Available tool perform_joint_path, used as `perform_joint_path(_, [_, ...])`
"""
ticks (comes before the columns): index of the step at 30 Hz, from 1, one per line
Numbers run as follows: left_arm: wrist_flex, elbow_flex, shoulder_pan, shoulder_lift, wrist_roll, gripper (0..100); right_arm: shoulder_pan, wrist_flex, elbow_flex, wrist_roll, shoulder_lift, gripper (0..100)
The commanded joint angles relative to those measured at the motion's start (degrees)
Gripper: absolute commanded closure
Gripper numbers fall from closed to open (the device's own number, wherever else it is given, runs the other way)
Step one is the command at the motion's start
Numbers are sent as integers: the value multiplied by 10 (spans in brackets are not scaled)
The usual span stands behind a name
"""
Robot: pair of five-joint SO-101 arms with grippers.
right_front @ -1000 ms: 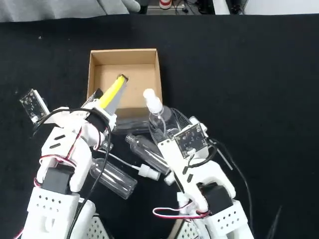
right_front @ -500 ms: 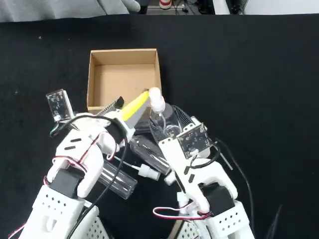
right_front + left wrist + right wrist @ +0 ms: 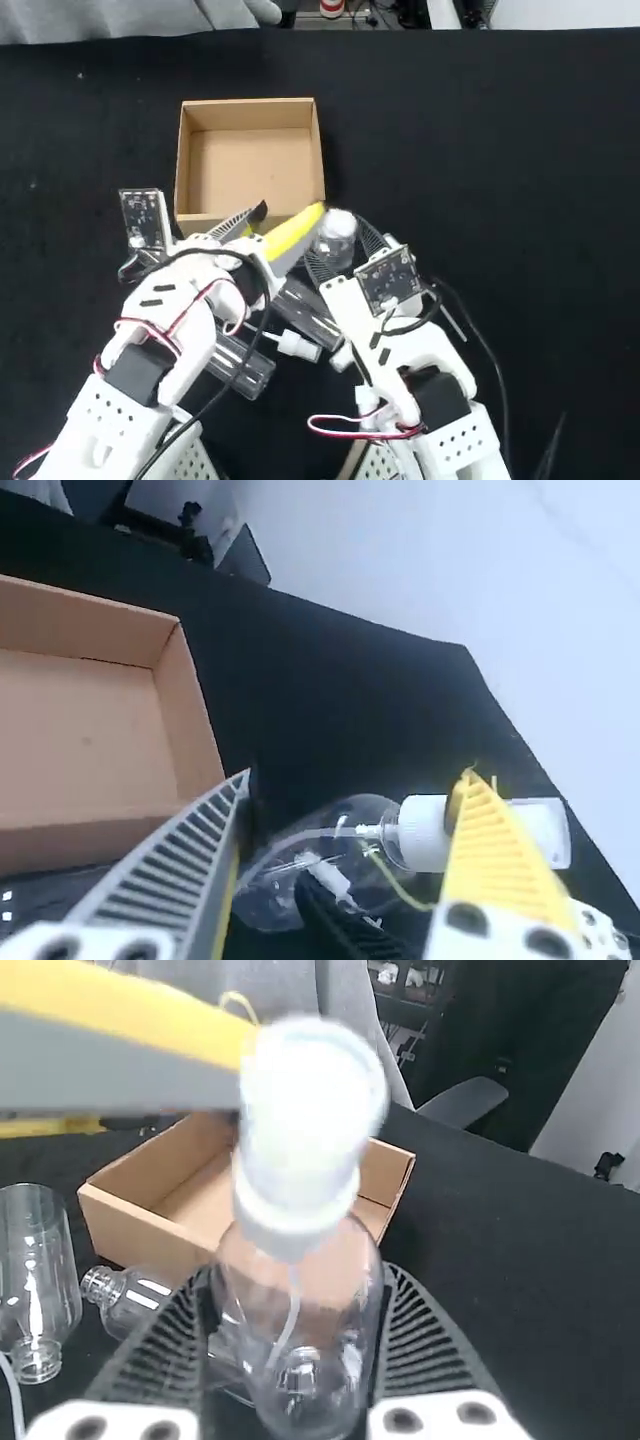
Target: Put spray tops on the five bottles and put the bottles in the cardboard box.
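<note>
My right gripper is shut on a clear bottle held upright just in front of the cardboard box. A white spray top sits on the bottle's neck. My left gripper stands open at that top: its yellow finger lies against the white spray top, and its grey finger is well off to the other side. The box holds nothing.
Two capless clear bottles lie on the black table between the arms, with a loose white spray top and its tube beside them. A third loose bottle lies near the box's front wall.
My left gripper swung from over the box to the right and down to the held bottle's spray top. The right arm and bottle shifted only slightly.
</note>
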State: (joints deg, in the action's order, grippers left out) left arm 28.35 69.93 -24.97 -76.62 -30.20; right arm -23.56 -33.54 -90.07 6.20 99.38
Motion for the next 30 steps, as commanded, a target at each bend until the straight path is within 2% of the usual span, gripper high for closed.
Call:
perform_joint_path(1, [4, 7, -23, 1, 15, 708, -4, 13, 30, 0, 15, 970])
perform_joint_path(8, [3, 0, 4, -1, 12, 708, -3, 12, 27, 0, 15, 970])
perform_joint_path(16, [3, -17, 90, -1, -11, 708, 39, 12, 15, -4, 15, 970])
perform_joint_path(25, [5, -11, 214, -1, -11, 708, 41, 11, -12, 2, 15, 970])
perform_joint_path(30, [8, -10, 248, -1, -11, 709, 65, -7, -12, 1, 15, 970])
